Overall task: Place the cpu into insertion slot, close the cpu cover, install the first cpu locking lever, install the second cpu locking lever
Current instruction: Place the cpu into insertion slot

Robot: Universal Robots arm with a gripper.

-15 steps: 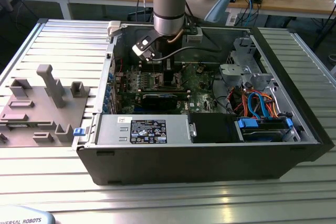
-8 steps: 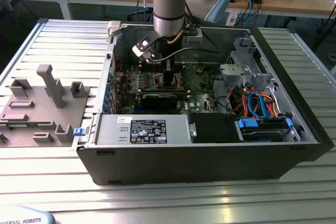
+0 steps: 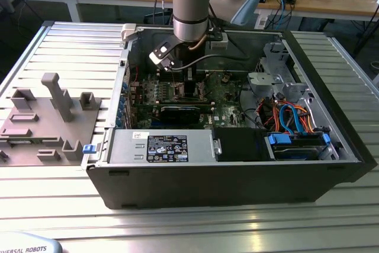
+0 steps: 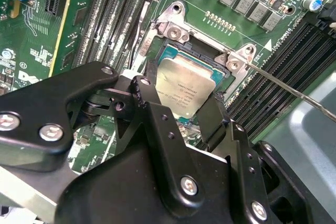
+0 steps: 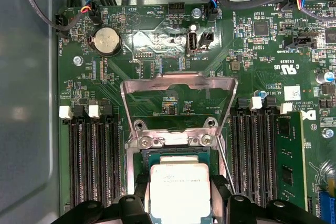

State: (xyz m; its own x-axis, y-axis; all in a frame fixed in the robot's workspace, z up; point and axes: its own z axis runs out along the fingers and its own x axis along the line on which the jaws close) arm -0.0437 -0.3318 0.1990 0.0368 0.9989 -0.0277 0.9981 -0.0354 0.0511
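cpu (image 5: 180, 190) is sitting at the insertion slot (image 5: 177, 156), with memory slots (image 5: 89, 156) flanking it on the green board. I cannot tell whether it is lying fully flat in the socket.

End effector (image 5: 180, 195) is clamping the cpu by two opposite edges, with its fingers (image 5: 142, 190) pressing in from either side.

cpu cover (image 5: 210, 81) is standing open just beyond the slot. A locking lever (image 4: 294, 94) is sticking out unlatched.

Risk, as judged: if the chip is sitting tilted or offset, it could catch the socket rim, and downward pressure could bend the contacts. An uneven release could drag it askew.
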